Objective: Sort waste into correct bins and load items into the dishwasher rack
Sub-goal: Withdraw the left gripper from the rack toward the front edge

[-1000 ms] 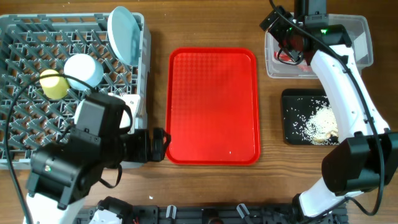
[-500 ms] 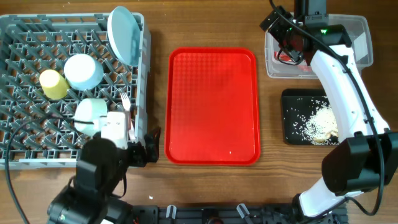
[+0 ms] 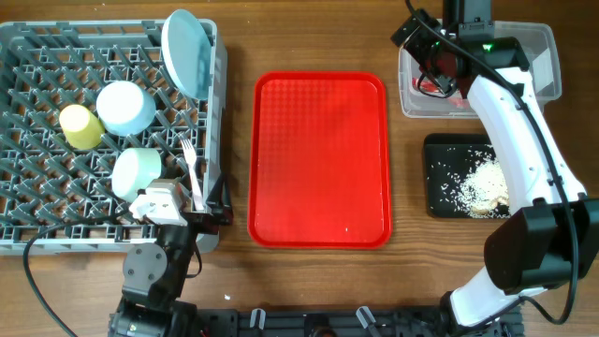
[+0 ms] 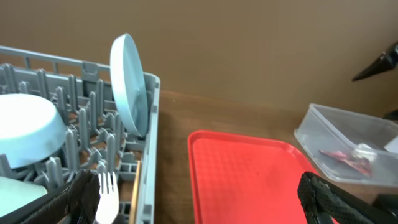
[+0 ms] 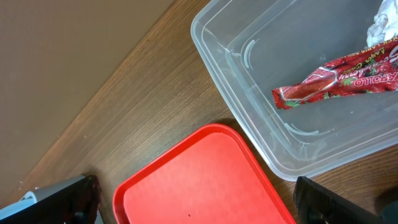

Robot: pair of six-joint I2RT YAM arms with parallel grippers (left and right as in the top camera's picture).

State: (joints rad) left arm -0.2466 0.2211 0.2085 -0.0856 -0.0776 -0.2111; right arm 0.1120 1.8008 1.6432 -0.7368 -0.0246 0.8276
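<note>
The dishwasher rack (image 3: 37, 42) fills the far left corner of the desk. Inside it, the pale-blue plate (image 3: 187, 51) stands on edge against the right wall. Two pale-blue bowls (image 3: 124, 106) (image 3: 138, 171) sit upside down among the pegs, with the yellow cup (image 3: 81, 126) just left of them. The white fork (image 3: 192, 168) rests along the right wall, tines pointing away from the near edge.

The left gripper (image 4: 202, 196) hangs at the rack's near right corner, just beside the fork, fingers spread wide and holding nothing. A black cable crosses the rack's near side.

The bare red tray (image 3: 320, 159) lies mid-desk. In the far right corner the clear tub (image 3: 543, 47) holds the red snack wrapper (image 5: 339, 78) and the white napkin (image 5: 382, 25). The wrapper's white print shows "OLLO"; the rest I cannot read. The black tray (image 3: 440, 154), nearer the right edge's middle, carries the rice scraps (image 3: 473, 183).

The right arm stretches over both bins, and the right gripper (image 5: 199, 202) is poised over the tub's left end, fingers apart and empty.
</note>
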